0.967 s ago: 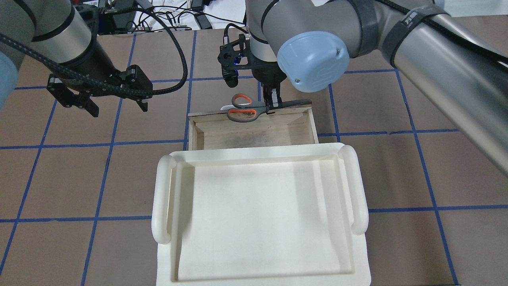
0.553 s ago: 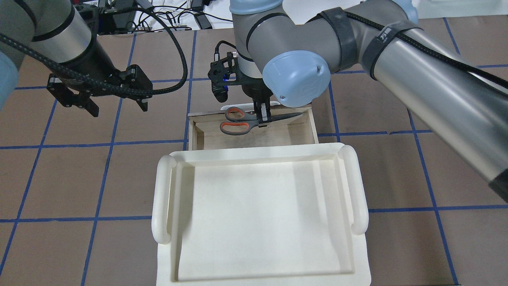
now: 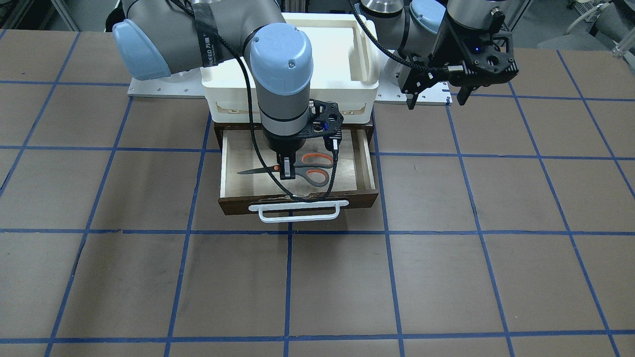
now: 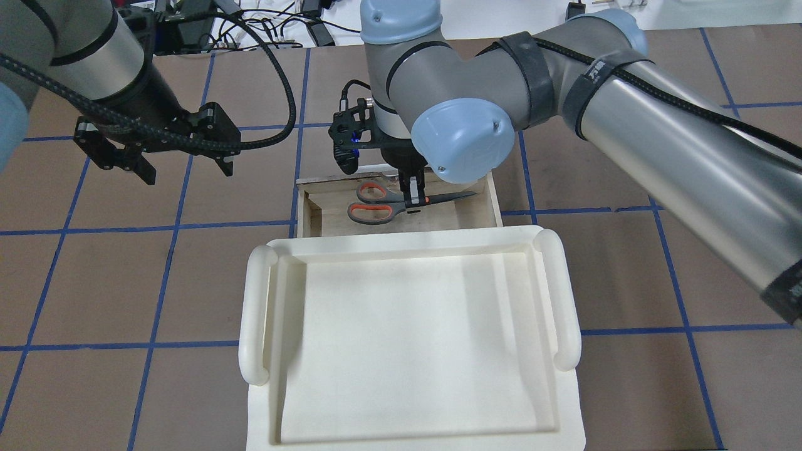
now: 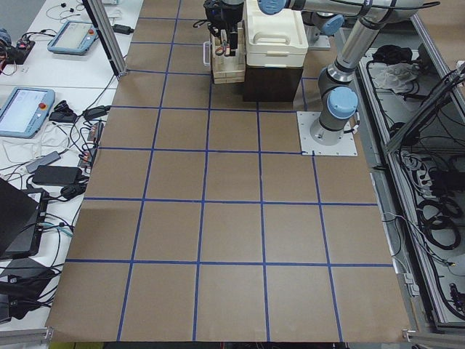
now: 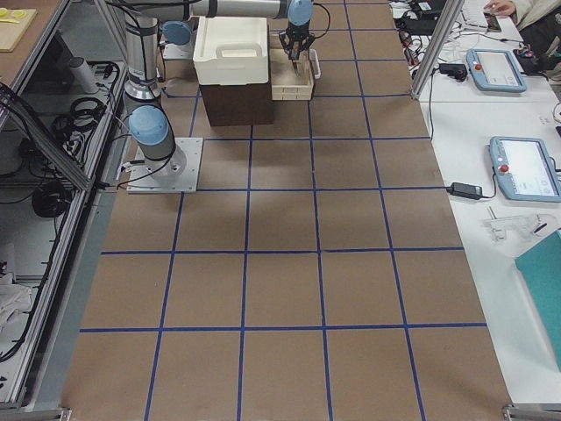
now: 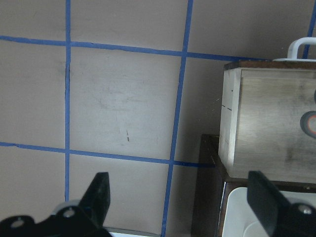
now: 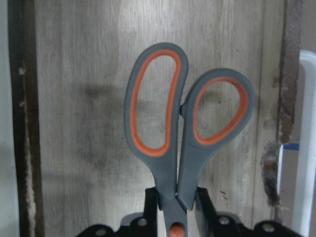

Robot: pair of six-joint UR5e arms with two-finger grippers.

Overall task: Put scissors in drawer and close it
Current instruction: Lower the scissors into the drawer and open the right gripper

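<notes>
At far left in the overhead view, the left gripper (image 4: 185, 168) hangs over the brown table (image 4: 626, 269), its black fingers spread wide with nothing between them. It sits at about 10 o'clock from the white plastic tray (image 4: 254, 313), well apart from the drawer (image 4: 495, 194). The tray is smooth and rectangular, with rounded, roll-shaped side rims and a shallow flat well.

At centre, the shallow drawer stands pulled out at the tray's 12 o'clock. Its floor is pale, grey-streaked wood inside thin plank walls. The front-facing view shows a dark brown front with a chipped top edge and a white bar handle (image 3: 297, 214).

The scissors (image 4: 376, 203) lie level inside the drawer's outline. Their grey, orange-lined oval loops point to 9 o'clock and the dark, tapered blades to 3 o'clock. The right gripper (image 4: 413, 199) points straight down and pinches them at the neck where handles meet blades, its narrow fingers pressed against both sides. Whether the scissors touch the drawer floor cannot be told.

At right, the right arm's grey metal tubes, wrapped with a braided black cable, reach in from 3 o'clock.
</notes>
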